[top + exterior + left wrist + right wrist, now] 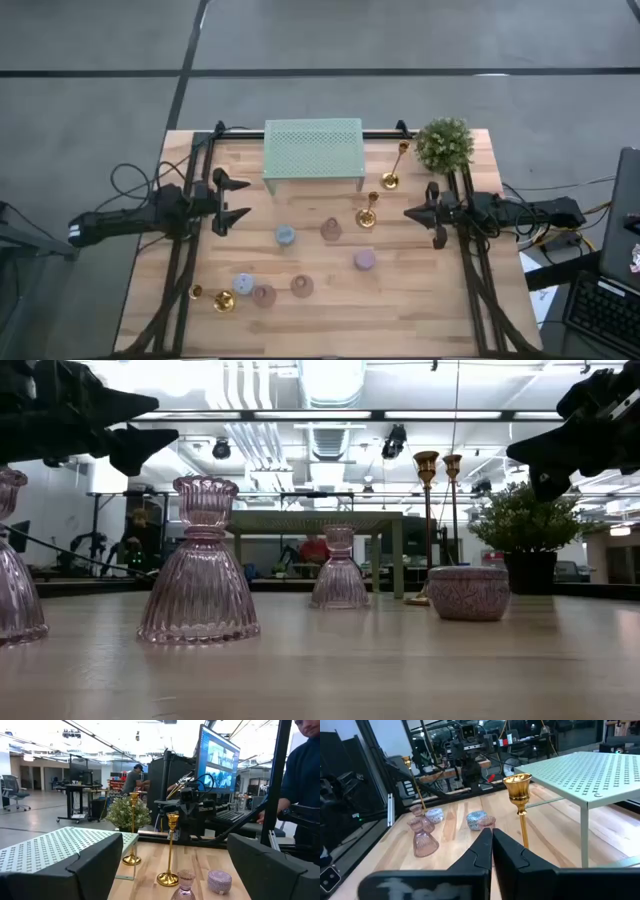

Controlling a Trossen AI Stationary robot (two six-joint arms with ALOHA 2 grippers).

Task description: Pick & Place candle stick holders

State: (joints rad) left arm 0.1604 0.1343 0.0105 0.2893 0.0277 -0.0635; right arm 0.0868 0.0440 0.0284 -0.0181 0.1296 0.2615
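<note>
**High view: both tools clear of the holders, nothing yet gripped**

High view showed the left tool (222,202) hanging over the left side of the counter (420,300), its fingers spread wide apart and empty. Near the front left edge stood a gold candlestick (212,297), with a blue round holder (243,284) and two pink ribbed holders (264,295) (301,286) just beside it. Another blue holder (285,236) and a pink one (330,229) sat mid-counter, in front of the pale green mesh rack (313,150). Further right stood a gold candlestick (366,213), a mauve holder (364,260), and a taller gold candlestick (392,173) near the potted plant (444,144). The right tool (422,214) hovered at the right side, fingers pressed together on nothing.

Risks, as I judged them: the upright gold candlesticks looked top-heavy on small bases, so a sideways brush from the right tool could topple one. The right tool would also have to open before any grasp. The candlestick near the edge might topple if nudged, and its slender shiny stem could slip between the fingers.
</note>
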